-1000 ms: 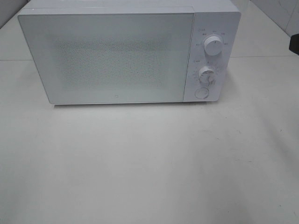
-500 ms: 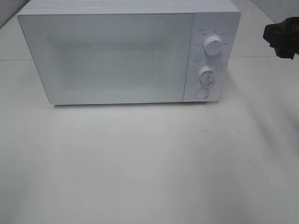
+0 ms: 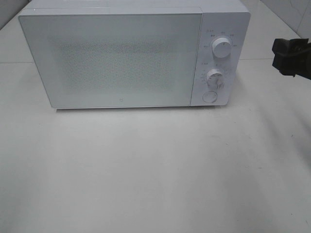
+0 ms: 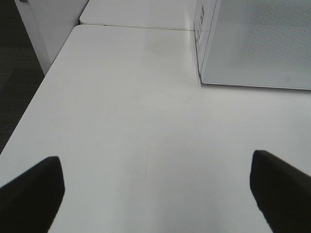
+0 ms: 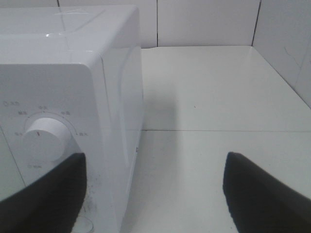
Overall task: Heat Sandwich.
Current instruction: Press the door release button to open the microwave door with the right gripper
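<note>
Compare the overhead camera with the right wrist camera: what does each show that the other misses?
Overhead only: the whole shut door and the lower knob. Right wrist only: the side panel of the microwave, and the right gripper open, nothing between its fingers. Both: the upper knob, the round button, the table and that gripper. Neither shows a sandwich.

The shut microwave (image 3: 121,58) blocks the far middle of the worktop (image 3: 155,170), while the whole near stretch and the strip to its right lie open.
</note>
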You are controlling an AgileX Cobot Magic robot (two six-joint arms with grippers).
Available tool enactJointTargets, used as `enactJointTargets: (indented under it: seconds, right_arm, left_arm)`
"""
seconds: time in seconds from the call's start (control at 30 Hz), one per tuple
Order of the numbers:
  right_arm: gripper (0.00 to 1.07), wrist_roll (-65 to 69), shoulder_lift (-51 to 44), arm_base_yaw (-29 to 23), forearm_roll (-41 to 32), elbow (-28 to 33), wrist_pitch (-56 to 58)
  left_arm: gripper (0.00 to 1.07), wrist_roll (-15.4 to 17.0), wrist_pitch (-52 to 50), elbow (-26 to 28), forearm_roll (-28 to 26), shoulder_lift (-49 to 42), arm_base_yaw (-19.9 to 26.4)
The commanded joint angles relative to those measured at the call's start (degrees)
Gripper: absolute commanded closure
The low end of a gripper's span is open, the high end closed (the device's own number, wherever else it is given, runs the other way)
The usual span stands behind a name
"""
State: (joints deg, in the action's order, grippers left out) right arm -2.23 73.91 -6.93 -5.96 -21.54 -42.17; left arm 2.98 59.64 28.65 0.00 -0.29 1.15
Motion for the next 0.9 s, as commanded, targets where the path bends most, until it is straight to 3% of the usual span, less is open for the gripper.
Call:
enactJointTargets:
  seconds: [0.03, 0.27, 0.53, 0.9]
  right_arm:
    - [0.31, -1.09, 0.57, 0.17, -1.38, 2.64, -5.50]
    - [0.31, -0.40, 0.57, -0.29, -3.90, 6.93, -9.85]
    - [0.31, -4.93, 3.38, -9.40, -11.57, 8.71, -13.35]
    - [0.31, -5.21, 14.15, -21.89, -21.60, 8.77, -21.94]
  left_arm:
    - [0.09, -0.06, -0.29, -0.17, 0.00, -1.49, 0.11]
    - [0.09, -0.06, -0.29, -0.17, 0.00, -1.49, 0.11]
    - [0.09, -0.06, -0.29, -0.17, 0.00, -1.49, 0.11]
    - [0.09, -0.06, -0.29, -0.17, 0.00, -1.49, 0.11]
